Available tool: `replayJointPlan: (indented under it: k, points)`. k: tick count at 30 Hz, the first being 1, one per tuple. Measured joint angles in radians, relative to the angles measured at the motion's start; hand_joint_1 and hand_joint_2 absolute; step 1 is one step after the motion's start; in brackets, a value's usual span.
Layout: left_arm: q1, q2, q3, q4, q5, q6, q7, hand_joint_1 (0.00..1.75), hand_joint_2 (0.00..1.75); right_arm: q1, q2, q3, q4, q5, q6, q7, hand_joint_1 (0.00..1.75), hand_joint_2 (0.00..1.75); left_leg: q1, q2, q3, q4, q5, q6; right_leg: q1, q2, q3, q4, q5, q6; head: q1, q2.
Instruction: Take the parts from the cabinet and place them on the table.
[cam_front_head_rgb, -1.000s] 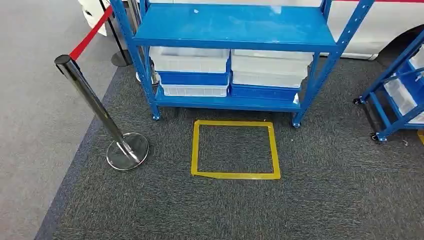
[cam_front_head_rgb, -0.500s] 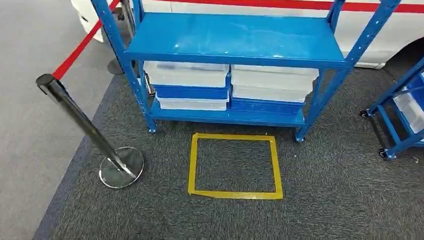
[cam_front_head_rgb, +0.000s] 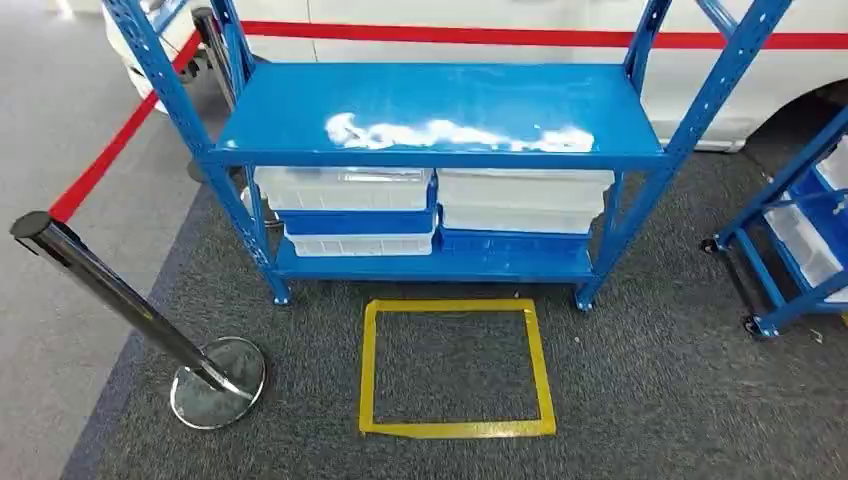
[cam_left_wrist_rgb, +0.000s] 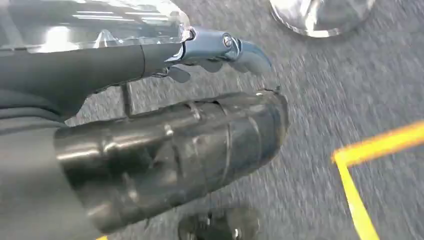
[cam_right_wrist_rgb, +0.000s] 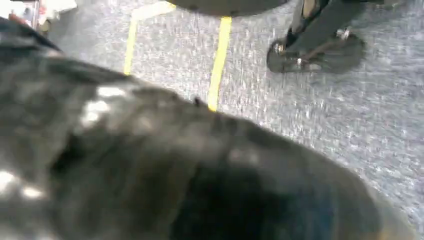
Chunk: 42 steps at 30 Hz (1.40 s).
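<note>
Blue cabinet stands on dark grey carpet, upper shelf bare with glare on it. Under that shelf, on the lower shelf, white bins and blue bins sit stacked in two columns side by side; parts inside them cannot be made out. A yellow tape square lies on the carpet just in front of the cabinet's front edge. A chrome stanchion with red belt stands near the cabinet's front left corner. A second blue rack stands at right. Left hand: blurred, finger state cannot be told. Right hand: blurred, finger state cannot be told.
</note>
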Motion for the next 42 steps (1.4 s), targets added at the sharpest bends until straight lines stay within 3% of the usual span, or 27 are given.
replayJointPlan:
  k: [2, 3, 6, 7, 8, 9, 11, 12, 16, 18, 21, 22, 23, 24, 26, 27, 29, 30, 33, 34, 36, 37, 38, 39, 40, 41, 42]
  points:
    - [-0.006, -0.002, 0.000, 0.000, 0.000, 0.017, 0.001, 0.00, 0.00, 0.001, 0.001, 0.000, 0.000, 0.002, -0.001, -0.001, 0.00, 0.00, 0.015, 0.004, 0.020, -0.026, 0.029, 0.006, 0.001, -0.008, 0.010, 0.013, -0.010, 0.009, 0.000, 0.000]
    - [-0.007, -0.002, 0.000, 0.000, 0.000, 0.022, 0.001, 0.00, 0.00, 0.000, 0.001, 0.000, 0.000, 0.002, -0.001, -0.001, 0.00, 0.00, 0.015, 0.004, 0.024, -0.032, 0.028, 0.011, 0.002, -0.018, -0.010, 0.047, -0.037, 0.014, 0.002, 0.000]
    - [-0.009, -0.002, 0.002, 0.000, 0.002, 0.029, 0.004, 0.00, 0.00, 0.000, 0.001, 0.000, 0.000, 0.002, -0.002, -0.001, 0.00, 0.00, 0.015, 0.007, 0.024, -0.031, 0.021, 0.014, -0.009, -0.022, -0.133, 0.256, -0.139, 0.028, 0.001, 0.000]
    - [-0.007, -0.003, 0.003, 0.000, 0.005, 0.031, 0.006, 0.00, 0.00, 0.000, 0.001, 0.000, 0.000, 0.002, -0.002, -0.001, 0.00, 0.00, 0.015, 0.008, 0.025, -0.030, 0.017, 0.013, -0.013, -0.022, -0.166, 0.299, -0.137, 0.033, 0.001, 0.000]
    - [-0.005, -0.004, 0.003, 0.000, 0.006, 0.032, 0.007, 0.00, 0.00, 0.000, 0.001, 0.000, 0.000, 0.002, -0.002, -0.001, 0.00, 0.00, 0.017, 0.007, 0.028, -0.028, 0.013, 0.011, -0.018, -0.023, -0.171, 0.287, -0.107, 0.037, 0.001, 0.000]
    - [-0.005, -0.005, 0.004, 0.000, 0.006, 0.033, 0.010, 0.00, 0.00, 0.002, 0.001, 0.000, 0.000, 0.002, -0.003, -0.001, 0.00, 0.00, 0.019, 0.006, 0.033, -0.026, 0.007, 0.009, -0.021, -0.024, -0.155, 0.231, -0.056, 0.040, 0.001, 0.000]
    - [-0.005, -0.008, 0.005, 0.000, 0.006, 0.039, 0.014, 0.00, 0.00, 0.003, 0.000, 0.000, 0.000, 0.002, -0.004, -0.001, 0.00, 0.00, 0.023, 0.004, 0.041, -0.015, -0.006, 0.000, -0.028, -0.027, -0.091, 0.062, 0.051, 0.045, 0.001, 0.000]
    - [-0.004, -0.008, 0.006, 0.000, 0.006, 0.042, 0.016, 0.00, 0.00, 0.004, 0.000, -0.001, 0.000, 0.002, -0.004, -0.001, 0.00, 0.00, 0.022, 0.003, 0.035, -0.013, -0.011, -0.008, -0.026, -0.025, -0.084, 0.040, 0.039, 0.042, 0.002, 0.000]
    - [-0.006, -0.010, 0.012, 0.000, 0.006, 0.053, 0.023, 0.00, 0.00, 0.001, 0.000, -0.004, 0.001, 0.003, -0.006, -0.001, 0.00, 0.00, 0.020, 0.003, 0.038, -0.013, -0.011, -0.031, -0.017, -0.022, -0.091, 0.029, 0.049, 0.017, 0.001, 0.000]
    - [-0.005, -0.010, 0.014, 0.000, 0.006, 0.057, 0.025, 0.00, 0.00, 0.002, 0.001, -0.006, 0.001, 0.004, -0.007, -0.001, 0.00, 0.00, 0.022, 0.008, 0.026, 0.017, -0.039, -0.039, -0.024, -0.026, -0.080, 0.018, 0.054, 0.000, 0.000, 0.000]
    - [-0.007, -0.010, 0.018, 0.000, 0.006, 0.059, 0.030, 0.00, 0.00, 0.002, 0.001, -0.007, 0.001, 0.004, -0.012, -0.002, 0.00, 0.00, 0.024, 0.012, -0.080, 0.241, -0.146, -0.047, -0.020, -0.031, -0.081, 0.018, 0.051, -0.011, 0.000, 0.000]
    - [-0.006, -0.010, 0.018, 0.000, 0.006, 0.061, 0.032, 0.00, 0.00, 0.002, 0.001, -0.008, 0.001, 0.004, -0.014, -0.002, 0.00, 0.00, 0.024, 0.013, -0.108, 0.295, -0.157, -0.048, -0.019, -0.031, -0.080, 0.018, 0.050, -0.012, -0.001, 0.000]
    - [-0.004, -0.010, 0.019, 0.000, 0.006, 0.061, 0.034, 0.00, 0.00, 0.002, 0.000, -0.009, 0.001, 0.003, -0.015, -0.001, 0.00, 0.00, 0.024, 0.013, -0.113, 0.300, -0.144, -0.047, -0.018, -0.031, -0.078, 0.018, 0.048, -0.013, 0.000, 0.000]
    - [-0.004, -0.010, 0.019, 0.000, 0.005, 0.062, 0.035, 0.00, 0.00, 0.002, 0.000, -0.011, 0.001, 0.000, -0.015, 0.000, 0.00, 0.00, 0.024, 0.013, -0.097, 0.260, -0.110, -0.044, -0.017, -0.030, -0.075, 0.019, 0.046, -0.013, -0.001, 0.000]
    - [-0.005, -0.010, 0.019, 0.000, 0.004, 0.062, 0.038, 0.00, 0.00, 0.002, 0.001, -0.017, 0.001, -0.005, -0.012, 0.003, 0.00, 0.00, 0.021, 0.014, -0.014, 0.084, -0.012, -0.031, -0.015, -0.029, -0.062, 0.019, 0.039, -0.009, -0.001, 0.000]
    - [-0.005, -0.010, 0.019, 0.000, 0.003, 0.062, 0.039, 0.00, 0.00, 0.002, 0.002, -0.018, 0.001, -0.006, -0.010, 0.004, 0.00, 0.00, 0.018, 0.014, 0.015, 0.014, 0.001, -0.020, -0.016, -0.029, -0.062, 0.018, 0.035, -0.006, 0.000, 0.000]
    - [-0.009, -0.010, 0.019, 0.000, 0.003, 0.064, 0.041, 0.00, 0.00, 0.000, 0.003, -0.021, 0.001, -0.008, -0.005, 0.007, 0.00, 0.00, 0.011, 0.015, 0.026, -0.005, -0.010, -0.016, -0.011, -0.029, -0.067, 0.021, 0.033, 0.005, -0.001, 0.000]
    - [-0.009, -0.010, 0.020, 0.000, 0.003, 0.064, 0.041, 0.00, 1.75, -0.002, 0.003, -0.023, 0.001, -0.009, -0.004, 0.009, 0.00, 0.00, 0.010, 0.014, 0.025, -0.006, -0.011, -0.016, -0.012, -0.029, -0.066, 0.017, 0.034, 0.008, 0.000, 0.000]
    - [-0.004, -0.012, 0.021, 0.000, 0.003, 0.064, 0.042, 0.00, 1.75, -0.004, 0.003, -0.024, 0.001, -0.010, -0.005, 0.010, 0.00, 0.00, 0.022, 0.017, 0.043, -0.034, -0.001, -0.001, -0.010, -0.032, -0.060, 0.030, 0.018, 0.024, 0.001, 0.000]
    - [-0.006, -0.012, 0.021, 0.000, 0.003, 0.065, 0.042, 0.00, 1.75, -0.004, 0.003, -0.026, 0.001, -0.011, -0.007, 0.014, 0.00, 0.00, 0.022, 0.018, 0.045, -0.037, -0.001, 0.006, -0.011, -0.031, -0.085, 0.077, -0.014, 0.026, 0.002, 0.000]
    - [-0.007, -0.013, 0.021, 0.000, 0.002, 0.065, 0.044, 0.00, 1.75, -0.004, 0.003, -0.028, 0.001, -0.012, -0.017, 0.022, 0.00, 0.00, 0.021, 0.019, 0.045, -0.036, -0.004, 0.009, -0.014, -0.032, -0.172, 0.237, -0.085, 0.032, 0.001, 0.000]
    - [-0.006, -0.013, 0.022, 0.000, -0.001, 0.065, 0.046, 0.00, 1.75, -0.004, 0.003, -0.030, 0.001, -0.011, -0.023, 0.026, 0.00, 0.00, 0.021, 0.019, 0.045, -0.035, -0.005, 0.009, -0.015, -0.032, -0.209, 0.300, -0.099, 0.034, 0.002, 0.000]
    - [-0.006, -0.013, 0.022, 0.000, -0.002, 0.064, 0.047, 0.00, 1.75, -0.004, 0.003, -0.031, 0.001, -0.011, -0.025, 0.031, 0.00, 0.00, 0.021, 0.019, 0.046, -0.035, -0.006, 0.009, -0.017, -0.032, -0.225, 0.317, -0.088, 0.036, 0.001, 0.000]
    - [-0.006, -0.013, 0.022, 0.000, -0.002, 0.064, 0.047, 0.00, 1.75, -0.004, 0.003, -0.032, 0.001, -0.011, -0.027, 0.035, 0.00, 0.00, 0.021, 0.018, 0.050, -0.034, -0.009, 0.009, -0.020, -0.032, -0.215, 0.287, -0.053, 0.037, 0.002, 0.000]
    - [-0.006, -0.013, 0.022, 0.000, -0.004, 0.061, 0.047, 0.00, 1.75, -0.003, 0.003, -0.034, 0.001, -0.011, -0.032, 0.039, 0.00, 0.00, 0.022, 0.016, 0.054, -0.033, -0.011, 0.007, -0.022, -0.032, -0.185, 0.216, -0.003, 0.037, 0.002, 0.000]
    - [-0.006, -0.013, 0.022, 0.000, -0.004, 0.061, 0.046, 0.00, 1.75, -0.004, 0.003, -0.035, 0.001, -0.011, -0.037, 0.042, 0.00, 1.75, 0.022, 0.015, 0.057, -0.030, -0.016, 0.003, -0.023, -0.032, -0.142, 0.122, 0.049, 0.036, 0.002, 0.000]
    - [-0.006, -0.013, 0.022, 0.000, -0.004, 0.061, 0.045, 0.00, 1.75, -0.004, 0.002, -0.037, 0.001, -0.011, -0.042, 0.045, 0.00, 1.75, 0.022, 0.015, 0.058, -0.025, -0.021, -0.003, -0.025, -0.033, -0.109, 0.042, 0.078, 0.034, 0.002, 0.000]
